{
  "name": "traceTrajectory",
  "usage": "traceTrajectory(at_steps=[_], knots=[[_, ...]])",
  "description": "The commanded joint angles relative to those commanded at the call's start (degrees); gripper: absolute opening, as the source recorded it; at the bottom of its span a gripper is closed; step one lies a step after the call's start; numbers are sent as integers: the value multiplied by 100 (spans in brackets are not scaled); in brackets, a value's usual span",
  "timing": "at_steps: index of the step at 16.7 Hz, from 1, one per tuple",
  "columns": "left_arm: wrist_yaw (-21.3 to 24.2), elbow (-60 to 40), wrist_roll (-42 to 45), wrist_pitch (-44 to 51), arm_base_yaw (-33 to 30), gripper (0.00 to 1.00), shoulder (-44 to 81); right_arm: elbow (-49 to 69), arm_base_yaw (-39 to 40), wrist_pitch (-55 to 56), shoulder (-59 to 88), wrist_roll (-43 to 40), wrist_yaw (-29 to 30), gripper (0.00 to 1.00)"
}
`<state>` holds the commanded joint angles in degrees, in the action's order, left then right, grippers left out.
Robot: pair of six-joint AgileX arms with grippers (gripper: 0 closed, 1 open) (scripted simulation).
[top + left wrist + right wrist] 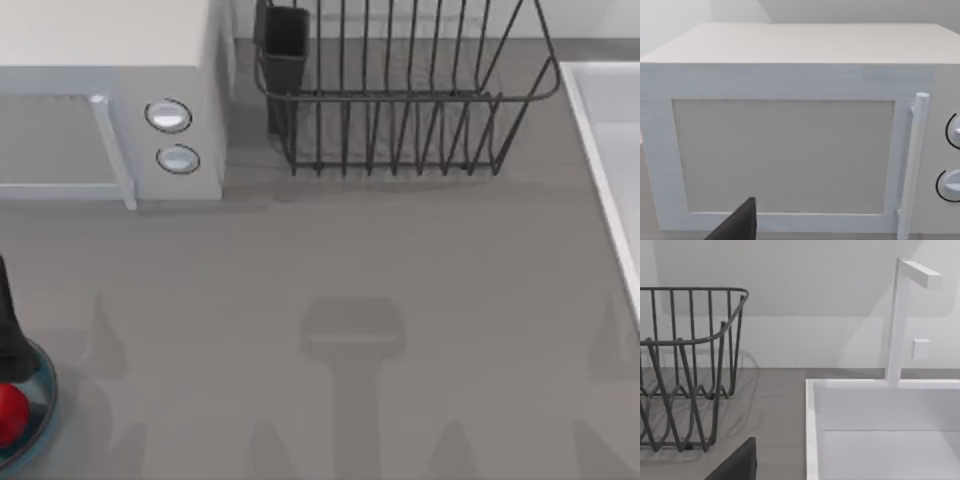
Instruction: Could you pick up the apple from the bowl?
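Grey counter, apple (8,413) in the bowl (42,400) at the left edge; left gripper's grip unreadable, so a blind reach could nudge it away.

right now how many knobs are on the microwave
2. Both sit on the microwave front panel, right of the door handle: the upper knob and the lower knob right beneath it. None look hidden.

Your small glossy red round apple (9,413) sits inside the shallow blue bowl (44,392) with its shiny rim, just beneath the dark left arm.
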<state>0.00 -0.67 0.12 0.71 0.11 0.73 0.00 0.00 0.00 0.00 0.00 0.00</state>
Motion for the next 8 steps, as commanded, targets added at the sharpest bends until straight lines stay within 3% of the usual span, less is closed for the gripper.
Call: traceTrajectory(at_steps=[4, 8], knots=[[0, -710, 129, 827, 115, 100, 867, 0, 0, 0, 0, 0, 0, 100], [1, -1880, 341, 2252, 306, 100, 2654, 0, 0, 0, 0, 0, 0, 100]])
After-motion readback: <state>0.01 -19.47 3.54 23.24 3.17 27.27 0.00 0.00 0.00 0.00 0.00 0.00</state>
